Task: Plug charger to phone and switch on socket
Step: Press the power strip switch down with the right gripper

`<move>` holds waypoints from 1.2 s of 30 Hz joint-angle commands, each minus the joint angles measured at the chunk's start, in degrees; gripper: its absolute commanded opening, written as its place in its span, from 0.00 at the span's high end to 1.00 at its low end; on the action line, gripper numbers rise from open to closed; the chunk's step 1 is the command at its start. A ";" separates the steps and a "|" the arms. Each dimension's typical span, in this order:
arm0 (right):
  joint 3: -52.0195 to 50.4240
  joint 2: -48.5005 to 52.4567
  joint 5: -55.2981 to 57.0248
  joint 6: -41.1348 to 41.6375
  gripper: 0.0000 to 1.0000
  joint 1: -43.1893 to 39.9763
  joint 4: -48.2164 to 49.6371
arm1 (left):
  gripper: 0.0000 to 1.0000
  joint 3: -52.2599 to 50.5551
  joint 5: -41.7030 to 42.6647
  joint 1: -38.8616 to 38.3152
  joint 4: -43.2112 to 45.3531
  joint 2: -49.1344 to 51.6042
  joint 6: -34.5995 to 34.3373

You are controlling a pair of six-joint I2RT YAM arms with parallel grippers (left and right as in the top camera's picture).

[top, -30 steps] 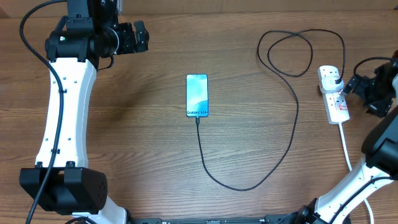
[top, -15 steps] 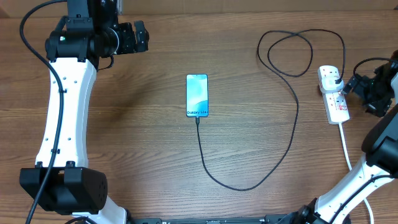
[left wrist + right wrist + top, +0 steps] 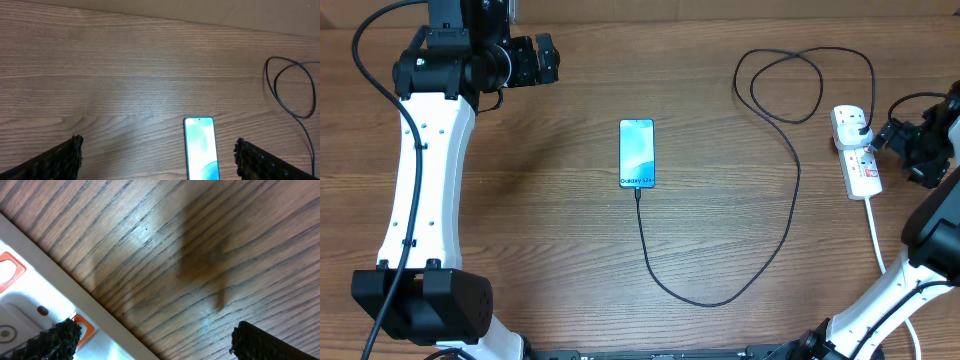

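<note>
Overhead: phone (image 3: 636, 153) lies flat near the middle of the table (image 3: 520, 220), screen up and lit, long side running away from the robot. The charger (image 3: 790, 200) leaves the phone's near edge, where its connector tip (image 3: 637, 192) sits against the port. It swings in a wide curve toward the right, loops at the far side, and ends at a white plug (image 3: 860, 128) seated in the far end of the socket (image 3: 856, 152). The socket lies by the right edge, and its white cord (image 3: 876, 235) trails back toward the robot.

Left gripper (image 3: 552, 60) is at the far left, well apart from the phone, jaws spread, holding nothing. Right gripper (image 3: 898, 150) is just beside the socket's right side, also spread and empty; contact cannot be judged from above.

Left wrist view: wide gap in the left gripper (image 3: 158, 146), with bare wood and the phone (image 3: 201, 147) in it. The charger loop (image 3: 292, 90) shows at the right edge; the socket is out of frame.

Right wrist view: adds close detail that the overhead lacks. The socket's white body (image 3: 30, 305) fills the lower left corner, with a red switch (image 3: 7, 270) and a small red dot (image 3: 43, 311). One finger (image 3: 57, 335) overlaps the socket's edge; the other finger (image 3: 260, 337) is over wood. Whether a switch is on cannot be told from any view
</note>
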 commanded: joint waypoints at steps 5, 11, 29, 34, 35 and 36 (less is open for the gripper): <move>0.28 1.51 -3.56 -0.46 0.00 1.29 -1.05 | 0.00 -0.07 -0.57 -0.24 0.04 0.09 0.04; 0.28 1.57 -3.39 -1.55 0.00 1.29 -1.99 | 0.00 -0.07 -0.57 -0.24 0.04 0.09 0.04; 0.28 2.10 -3.76 -1.53 0.00 1.29 -4.00 | 0.00 -0.09 -0.57 -0.24 0.04 0.09 0.04; 1.51 1.70 -3.69 -1.49 0.00 1.07 -4.55 | 0.00 -0.07 -0.57 -0.24 0.04 0.09 0.04; 2.12 1.42 -3.72 -1.49 0.00 0.96 -4.83 | 0.00 -0.07 -0.57 -0.24 0.04 0.09 0.04; 3.04 0.96 -3.69 -1.36 0.00 0.85 -5.29 | 0.00 -0.07 -0.57 -0.24 0.04 0.09 0.04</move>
